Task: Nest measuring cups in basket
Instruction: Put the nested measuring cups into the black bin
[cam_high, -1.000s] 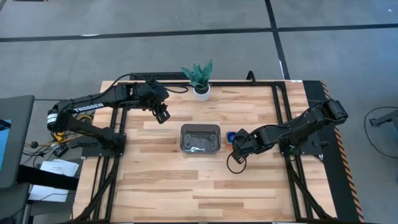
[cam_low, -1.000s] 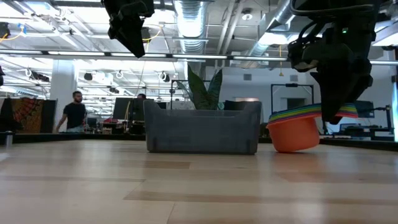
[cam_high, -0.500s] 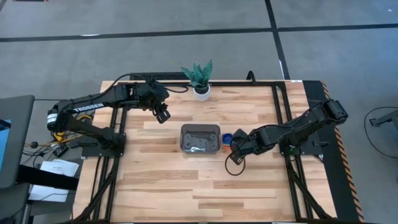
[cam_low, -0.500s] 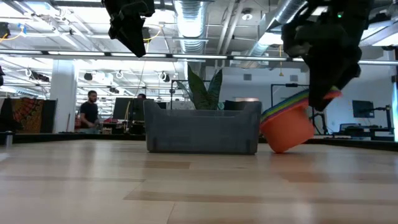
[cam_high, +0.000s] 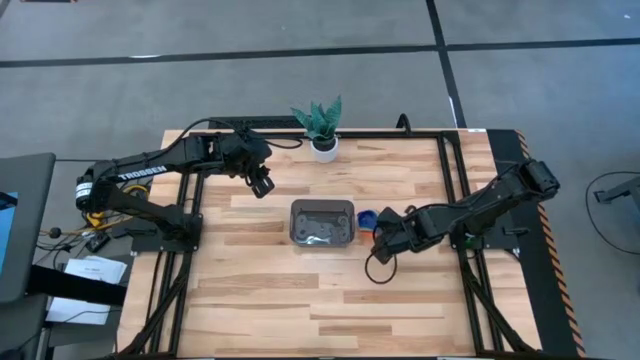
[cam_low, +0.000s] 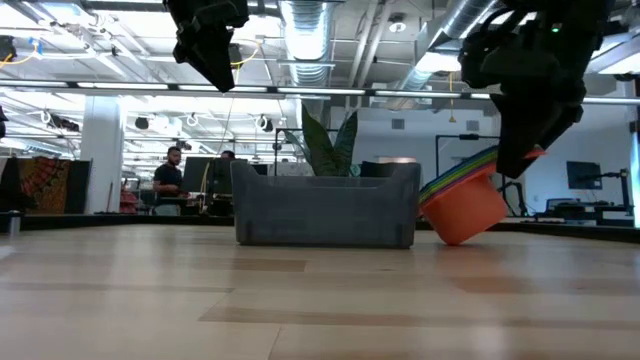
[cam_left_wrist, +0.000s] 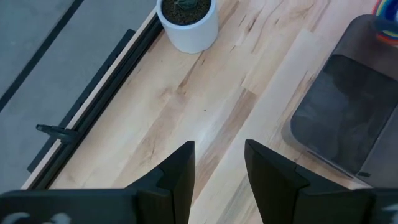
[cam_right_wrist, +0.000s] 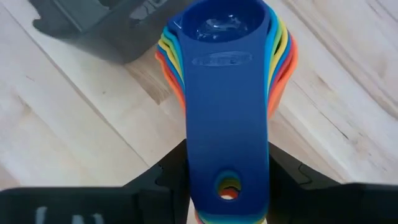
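Note:
The measuring cups (cam_low: 462, 208) are nested in one stack, orange outermost and blue innermost, just right of the dark plastic basket (cam_high: 322, 222). The stack is tilted, its open rim turned up and toward the basket. My right gripper (cam_low: 522, 150) is shut on the stacked handles, coming from the table's right side. My left gripper (cam_high: 261, 184) hangs open and empty high over the far left part of the table, beyond the basket; in the left wrist view nothing lies between its fingers (cam_left_wrist: 180, 177). My right gripper pinches the bundle of stacked handles (cam_right_wrist: 227, 155) between its two fingers (cam_right_wrist: 169, 177), near the free ends with the hanging holes. The fingers slant down from the table's right and lie across the handles. The stack is tilted, handles raised, with the orange cup's bottom edge (cam_low: 455, 238) at the tabletop.
A plant in a white pot (cam_high: 323, 146) stands near the table's far edge behind the basket. Black frame rails (cam_high: 452, 170) run along the table's sides. Bare wood lies in front of the basket. A person (cam_low: 172, 178) shows in the room beyond.
My right gripper has risen a little and rolled, lifting the handles. The stack, almost level a second ago, has tipped with its rim toward the basket and shifted slightly closer to it. Its bottom stays low at the table.

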